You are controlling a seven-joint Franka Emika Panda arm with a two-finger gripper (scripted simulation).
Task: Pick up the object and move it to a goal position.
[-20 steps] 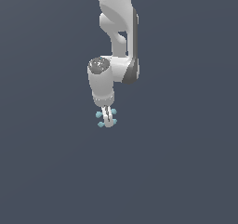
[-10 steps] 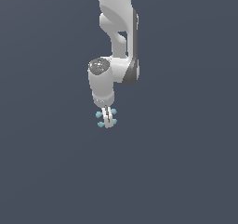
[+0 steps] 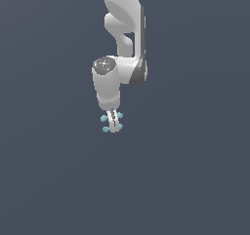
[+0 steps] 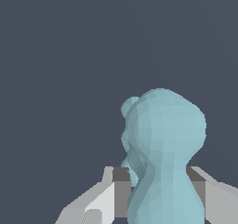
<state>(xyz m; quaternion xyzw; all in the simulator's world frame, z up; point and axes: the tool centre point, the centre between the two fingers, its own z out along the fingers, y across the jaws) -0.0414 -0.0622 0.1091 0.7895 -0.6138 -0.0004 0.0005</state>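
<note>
The object (image 3: pixel 104 118) is a tiny pale cyan jack-like piece with small round knobs. In the exterior view its knobs stick out on both sides of my white gripper (image 3: pixel 114 127), which points down and is shut on it. In the wrist view the object (image 4: pixel 165 144) fills the middle, one big knob close to the camera, with the grey-white fingers (image 4: pixel 100 200) pressed against it on each side. Its middle is hidden between the fingers.
The white arm (image 3: pixel 124 29) comes down from the top of the exterior view. Behind everything lies a plain dark grey-blue surface (image 3: pixel 195 170). No goal marker shows.
</note>
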